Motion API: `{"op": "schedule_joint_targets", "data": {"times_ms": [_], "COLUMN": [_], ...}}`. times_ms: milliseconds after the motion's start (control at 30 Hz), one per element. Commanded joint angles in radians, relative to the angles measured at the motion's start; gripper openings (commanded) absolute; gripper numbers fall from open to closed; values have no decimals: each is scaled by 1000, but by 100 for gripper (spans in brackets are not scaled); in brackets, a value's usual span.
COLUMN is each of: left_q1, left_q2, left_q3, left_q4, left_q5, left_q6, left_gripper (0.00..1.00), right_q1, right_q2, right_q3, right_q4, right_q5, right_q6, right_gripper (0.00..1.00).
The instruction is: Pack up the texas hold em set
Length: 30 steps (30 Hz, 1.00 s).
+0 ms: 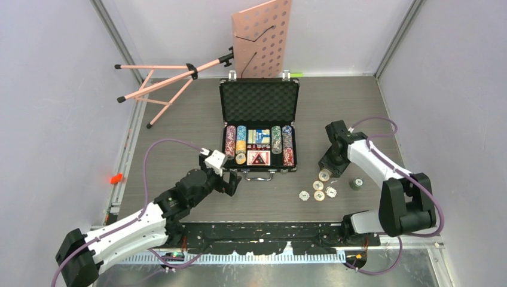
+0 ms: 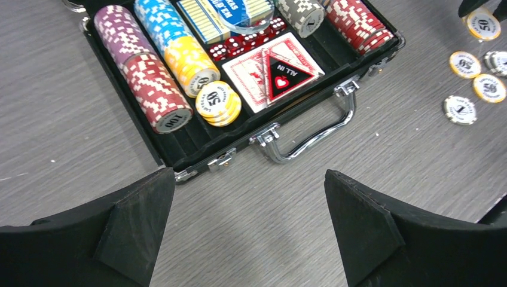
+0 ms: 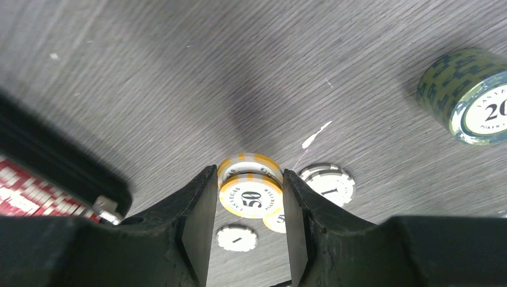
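We see the left gripper (image 2: 248,176) spread wide and empty, just before the handle (image 2: 311,134). The right gripper (image 3: 248,173) pinches yellow 50 chips (image 3: 251,196) on the table (image 1: 179,119), with loose chips (image 1: 318,195) beside it. The briefcase (image 1: 259,98) lies open mid-table, mostly filled.

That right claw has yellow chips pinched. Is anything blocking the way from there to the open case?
Nothing visible does. The right gripper pinches the yellow 50 chips right of the open briefcase, with only bare table between. Only the case's low side wall needs lifting over.
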Motion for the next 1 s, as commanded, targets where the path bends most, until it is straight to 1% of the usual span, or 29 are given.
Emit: {"op": "schedule_joint_targets", "data": {"times_ms": [0,100,167,233,267,300,367,433,533,600,700,833,967], "left_q1": [5,5,4,-2,-21,-56,-144,-190,-211,-220,-250,-281,-282], "left_q2": [21,82,165,283,326,367,434,510,622,691,771,852,917], "left_q3": [4,-3,1,27,53,82,138,184,231,248,282,331,388], "left_q4": [104,219,340,449,460,461,465,521,642,729,801,875,910], "left_q5": [64,163,232,293,288,261,156,143,157,158,125,90,80], "left_q6": [-125,-282,-373,-434,-443,-435,-411,-426,-523,-569,-599,-624,-645], "left_gripper": [100,100,98,86,83,83,85,85,84,79,76,74,60], "right_q1": [-3,-3,-3,-3,-3,-3,-3,-3,-3,-3,-3,-3,-2], "right_q2": [-68,-85,-100,-117,-134,-142,-163,-183,-214,-232,-261,-288,-308], "right_q3": [53,55,58,58,57,60,68,89,102,107,111,126,140], "right_q4": [-66,-78,-88,-91,-91,-89,-101,-115,-130,-135,-137,-143,-152], "right_q5": [-32,-69,-95,-125,-143,-146,-191,-206,-224,-241,-272,-299,-320], "right_q6": [39,61,76,94,99,105,111,114,125,136,154,170,178], "right_gripper": [40,39,38,37,37,37,37,37,37,37,36,35,35]}}
